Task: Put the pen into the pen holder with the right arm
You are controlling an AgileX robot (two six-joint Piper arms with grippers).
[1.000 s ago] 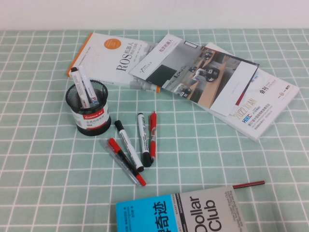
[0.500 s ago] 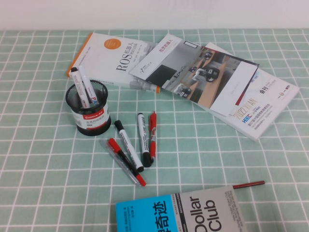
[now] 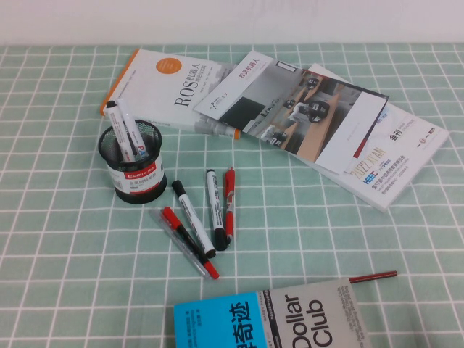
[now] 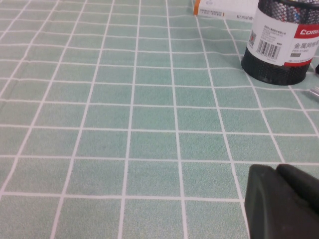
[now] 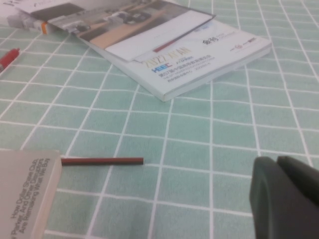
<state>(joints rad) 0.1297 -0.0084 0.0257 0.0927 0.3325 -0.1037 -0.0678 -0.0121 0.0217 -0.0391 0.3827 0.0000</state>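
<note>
Left gripper (image 4: pixel 284 201), closed and empty, hangs low, well short of the pen holder (image 4: pixel 281 42) labelled "Comix"; right gripper (image 5: pixel 286 196), likewise closed and empty, near red pencil (image 5: pixel 102 161); book (image 3: pixel 304 322) reads "Dollar Club".

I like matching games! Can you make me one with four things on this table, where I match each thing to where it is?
Things:
1. white marker
2. red pencil
3. Dollar Club book
4. red marker

Places:
A. beside a black-capped marker on the cloth
B. poking out from under a book
C. standing in the pen holder
D. at the near edge of the table

Pairs: 1-C, 2-B, 3-D, 4-A.

Both arms sit back: the left tool and the right tool only show in their own wrist views.
</note>
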